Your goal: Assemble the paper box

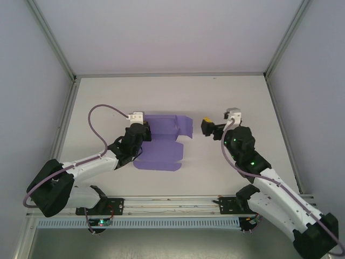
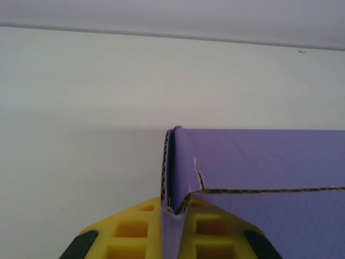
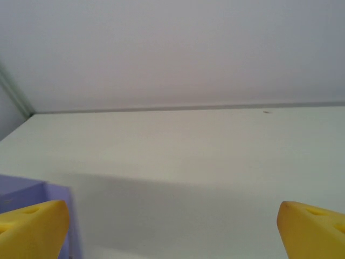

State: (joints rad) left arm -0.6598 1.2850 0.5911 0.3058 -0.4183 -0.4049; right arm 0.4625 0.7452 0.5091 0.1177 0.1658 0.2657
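Note:
The paper box point(image 1: 161, 143) is a purple die-cut cardboard sheet lying mid-table, its far panel bent upward. My left gripper point(image 1: 144, 131) holds the sheet's left edge. In the left wrist view the yellow fingers point(image 2: 135, 229) are shut on a folded purple flap point(image 2: 175, 178) that stands upright between them, and the rest of the paper box point(image 2: 269, 167) stretches off to the right. My right gripper point(image 1: 205, 127) hovers just right of the sheet's far right corner, apart from it. It stands open, with its fingertips point(image 3: 32, 229) wide apart and a corner of the paper box point(image 3: 21, 191) at the left.
The white table point(image 1: 242, 97) is walled on three sides, with metal frame posts at the back corners. A rail point(image 1: 172, 202) carrying both arm bases runs along the near edge.

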